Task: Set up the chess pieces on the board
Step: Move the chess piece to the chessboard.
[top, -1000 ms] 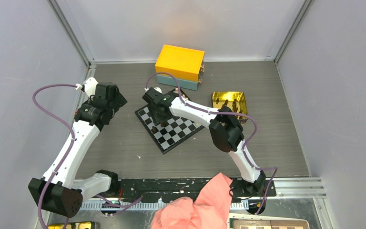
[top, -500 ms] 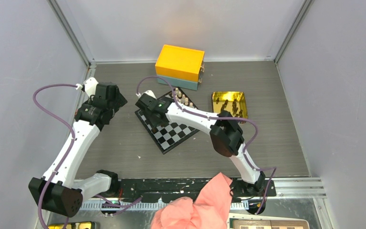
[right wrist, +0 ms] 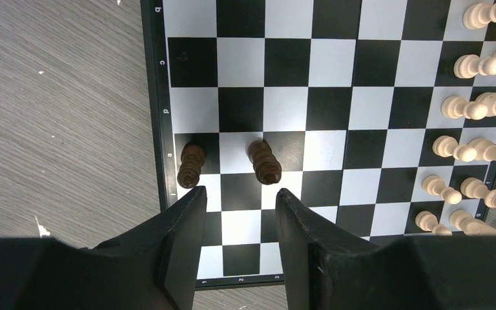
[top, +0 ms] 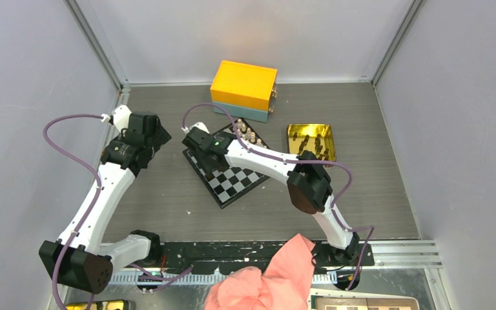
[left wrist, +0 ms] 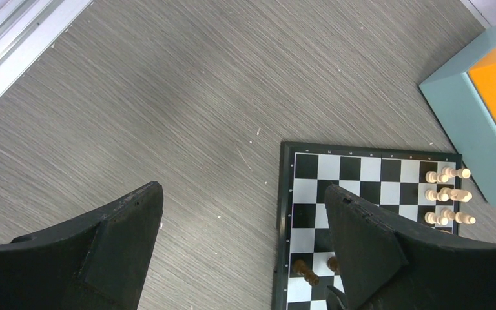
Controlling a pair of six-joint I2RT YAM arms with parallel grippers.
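Grey walls stand round a grey table (top: 168, 194) that looks like wood. The board (top: 237, 179) lies near the middle of it, turned so that one corner points at me. Behind the board is an orange box (top: 244, 81) on a blue-green base. To the right of the board, apart from it, sits a gold tin (top: 295, 135). It has small dark bits inside, but they are too small for me to tell what they are. A pink cloth (top: 265, 278) lies down at the near edge.

My right pincer (right wrist: 240, 194) hangs over the left part of the board. Its two fingers stand a bit apart, and nothing is in the gap between them. Just past the tips stand two dark pieces (right wrist: 265, 161). One is in the row of squares by the rim. The other is just beside it, further in. They do not touch each other, and they do not touch my fingers.

Light pieces (right wrist: 475, 64) stand in two rows along the other side of the board, the side near the orange box.

My left pincer (left wrist: 243, 190) is off to the left of the board, over bare table. It is wide open and holds nothing. Past its right finger I can see the board's rim, the two dark pieces and some of the light ones.
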